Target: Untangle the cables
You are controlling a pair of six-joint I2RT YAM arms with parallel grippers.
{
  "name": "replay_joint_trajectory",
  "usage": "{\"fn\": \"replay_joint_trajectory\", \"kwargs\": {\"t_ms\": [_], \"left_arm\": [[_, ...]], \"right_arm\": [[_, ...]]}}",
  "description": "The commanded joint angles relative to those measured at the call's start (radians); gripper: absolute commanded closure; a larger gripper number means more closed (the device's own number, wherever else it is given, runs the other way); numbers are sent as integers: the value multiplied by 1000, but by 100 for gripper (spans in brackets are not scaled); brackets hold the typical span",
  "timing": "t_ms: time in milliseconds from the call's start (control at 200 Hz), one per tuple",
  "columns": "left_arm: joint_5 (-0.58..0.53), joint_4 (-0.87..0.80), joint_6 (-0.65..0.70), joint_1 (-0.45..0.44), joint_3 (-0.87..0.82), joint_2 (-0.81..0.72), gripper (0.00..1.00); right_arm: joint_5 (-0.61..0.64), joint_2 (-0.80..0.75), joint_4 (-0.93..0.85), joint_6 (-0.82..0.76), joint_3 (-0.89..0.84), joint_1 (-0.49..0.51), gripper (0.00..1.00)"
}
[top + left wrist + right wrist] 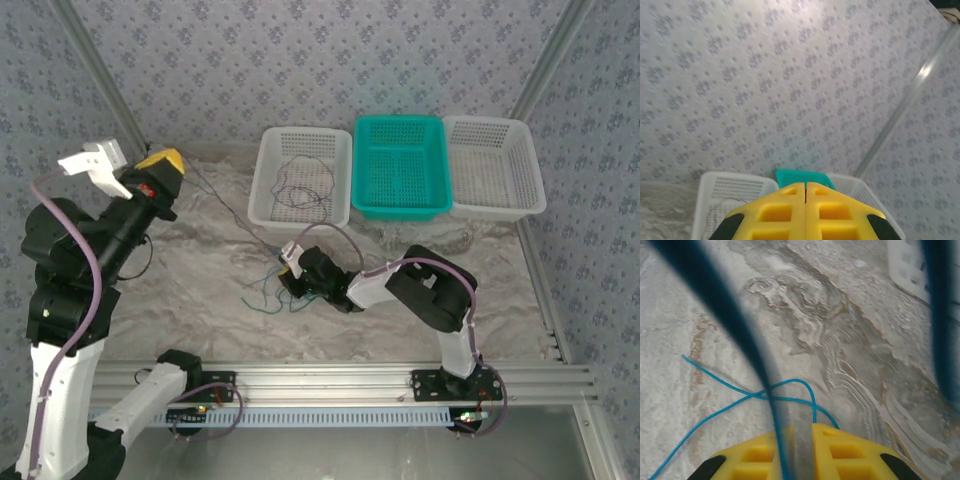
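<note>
The blue cable [765, 396] lies looped on the table [850, 340] dead ahead of the right gripper [802, 432], one strand running back into its narrowly parted jaws (pinched or not, unclear). The left gripper [805, 190] is raised well away, pressed shut.

My overhead camera sits above and behind the arms, looking down over the whole tabletop [200, 290] to the baskets [398, 119] at its far edge. My left wrist camera, raised high, faces the far wall [790, 75] over the left claw [805, 186] and catches the same baskets' rims. My right wrist camera looks down past the right claw [802, 428], very near the tabletop.
</note>
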Motion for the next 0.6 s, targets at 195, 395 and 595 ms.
{"fn": "replay_joint_trajectory", "kwargs": {"t_ms": [195, 395, 595], "left_arm": [[-525, -53, 241, 0, 245, 70, 100], [-616, -48, 343, 0, 396, 169, 100], [-444, -71, 313, 0, 472, 279, 100]], "right_arm": [[66, 19, 82, 130, -81, -59, 85], [66, 44, 141, 217, -114, -99, 100], [39, 25, 184, 229, -142, -109, 100]]}}
